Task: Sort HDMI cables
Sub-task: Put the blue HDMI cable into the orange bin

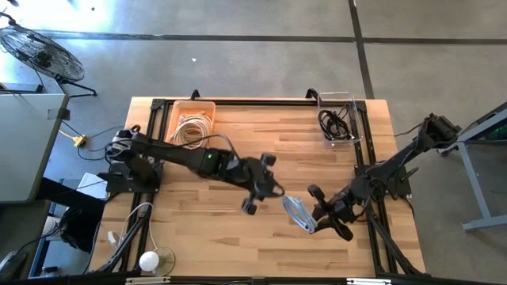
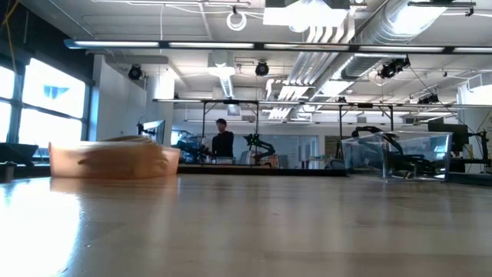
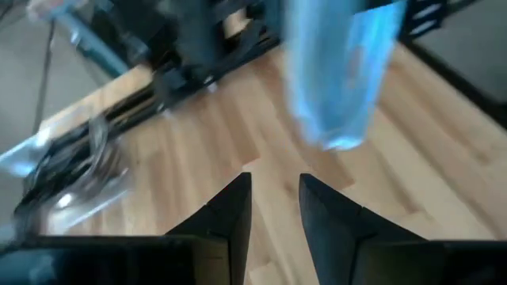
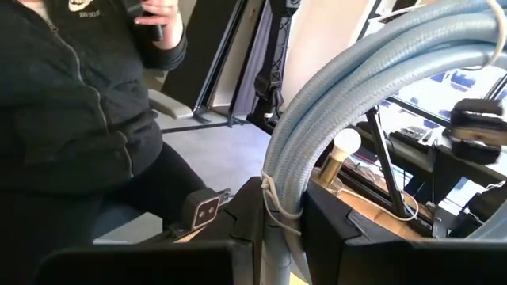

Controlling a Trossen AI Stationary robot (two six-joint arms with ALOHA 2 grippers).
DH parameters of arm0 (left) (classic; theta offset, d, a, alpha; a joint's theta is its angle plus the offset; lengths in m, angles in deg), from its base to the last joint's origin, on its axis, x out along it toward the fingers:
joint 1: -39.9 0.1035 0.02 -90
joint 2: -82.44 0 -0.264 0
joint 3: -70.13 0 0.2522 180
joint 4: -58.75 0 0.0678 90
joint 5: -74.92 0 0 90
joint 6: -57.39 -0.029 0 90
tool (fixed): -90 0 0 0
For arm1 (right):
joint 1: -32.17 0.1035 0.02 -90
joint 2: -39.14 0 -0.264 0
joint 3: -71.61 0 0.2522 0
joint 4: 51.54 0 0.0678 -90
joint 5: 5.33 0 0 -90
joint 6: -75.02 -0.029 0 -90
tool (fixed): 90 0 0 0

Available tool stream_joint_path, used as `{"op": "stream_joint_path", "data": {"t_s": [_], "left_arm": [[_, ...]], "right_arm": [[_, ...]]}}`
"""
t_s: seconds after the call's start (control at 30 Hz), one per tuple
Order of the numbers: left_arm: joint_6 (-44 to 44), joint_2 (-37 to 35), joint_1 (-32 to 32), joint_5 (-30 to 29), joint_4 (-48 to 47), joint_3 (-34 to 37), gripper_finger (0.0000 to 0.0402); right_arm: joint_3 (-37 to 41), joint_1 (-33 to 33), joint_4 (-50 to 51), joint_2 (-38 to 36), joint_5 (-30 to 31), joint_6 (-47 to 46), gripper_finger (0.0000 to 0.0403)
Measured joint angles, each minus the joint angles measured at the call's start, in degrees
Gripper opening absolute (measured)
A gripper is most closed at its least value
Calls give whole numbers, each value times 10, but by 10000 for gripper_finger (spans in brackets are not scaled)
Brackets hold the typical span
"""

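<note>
A: Where's the silvery-white cable (image 1: 298, 212)?

B: In the right gripper (image 1: 315, 212), held up off the table (image 1: 238, 229), well toward the front from the clear bin (image 1: 358, 125). Fingers pinched on the coil. Right wrist view shows the loops (image 4: 348, 95) rising betw. the two fingers, tied w/ a thin wrap.

A: Left gripper (image 1: 257, 192)?

B: Just beside that cable, on the side toward the back edge of the table. Holds nothing; fingers (image 3: 230, 210) parted w/ a gap, bare wood betw. them. The pale coil (image 3: 341, 75) hangs just ahead of it.

A: Other cables?

B: Black ones (image 1: 337, 123) lie inside the clear bin. Cream-beige ones (image 1: 190, 127) are coiled in the orange bin (image 1: 176, 111), which sits at the same back edge as the clear bin, well apart, at the opposite corner.

A: Anything else?

B: Person in a dark zip jacket (image 4: 71, 87) shows in the right wrist view, beyond the table, hand (image 4: 162, 24) raised w/ a dark object. Another person (image 2: 223, 141) stands far back in the room, to the orange-bin side of the clear bin in the low view.
</note>
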Motion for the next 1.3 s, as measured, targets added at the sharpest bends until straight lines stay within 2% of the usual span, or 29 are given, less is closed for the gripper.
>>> {"op": "stream_joint_path", "data": {"t_s": [0.13,0.37,0.73,1.13,1.3], "left_arm": [[15,-1,29,7,-4,0,104],[19,-1,50,139,9,0,104],[16,3,48,152,29,0,104],[14,38,48,239,86,1,104],[1,51,49,249,120,1,104]], "right_arm": [[0,9,12,0,1,14,48],[0,13,28,0,7,16,48],[0,12,30,0,7,16,48],[0,11,32,0,19,11,48],[0,11,36,0,19,7,48]]}}
